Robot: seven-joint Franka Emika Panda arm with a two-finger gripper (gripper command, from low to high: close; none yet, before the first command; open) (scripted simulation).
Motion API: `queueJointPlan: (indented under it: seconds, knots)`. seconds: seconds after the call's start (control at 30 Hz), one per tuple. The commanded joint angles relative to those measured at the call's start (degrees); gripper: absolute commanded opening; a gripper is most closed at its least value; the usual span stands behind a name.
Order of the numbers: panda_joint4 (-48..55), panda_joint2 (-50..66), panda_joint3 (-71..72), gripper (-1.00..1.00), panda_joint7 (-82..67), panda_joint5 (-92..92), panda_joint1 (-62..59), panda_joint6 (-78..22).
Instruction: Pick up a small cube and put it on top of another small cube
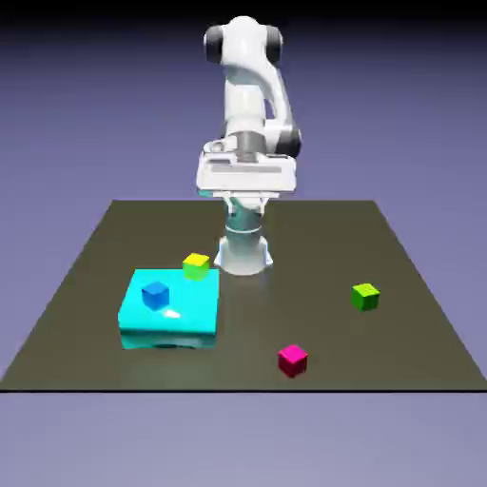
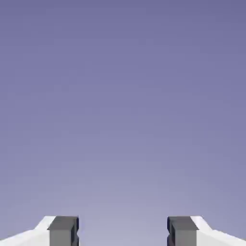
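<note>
So far nothing of the task looks done. The magenta cube (image 1: pixel 292 360) lies on the table (image 1: pixel 399 276) near its front edge, well apart from the all-green cube (image 1: pixel 365 297), which sits further back toward the exterior view's right. The arm (image 1: pixel 249 124) is folded up high above its base, far from both. In the hand view the gripper (image 2: pixel 123 231) has its jaws spread wide with nothing between them, only the plain backdrop ahead. I judge that everything is left: reaching the magenta cube, grasping, lifting, and placing it on the green one.
</note>
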Motion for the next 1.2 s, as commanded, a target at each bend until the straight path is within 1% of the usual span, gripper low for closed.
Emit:
queueJointPlan:
  seconds: [0.0, 0.97, 1.03, 1.13, 1.17]
  knots:
    - [1.61, 2.08, 0.50, 0.00, -0.16, -0.61, 0.06, -1.96]
    - [48.23, 62.28, 15.05, 0.00, -4.83, -18.39, 1.90, -58.66]
    - [48.35, 62.44, 15.09, 0.00, -4.84, -18.43, 1.90, -58.81]
    - [45.20, 66.98, 13.35, 0.00, -3.11, -20.97, 1.88, -51.34]
    - [44.89, 67.43, 13.18, 0.00, -2.94, -21.22, 1.88, -50.61]
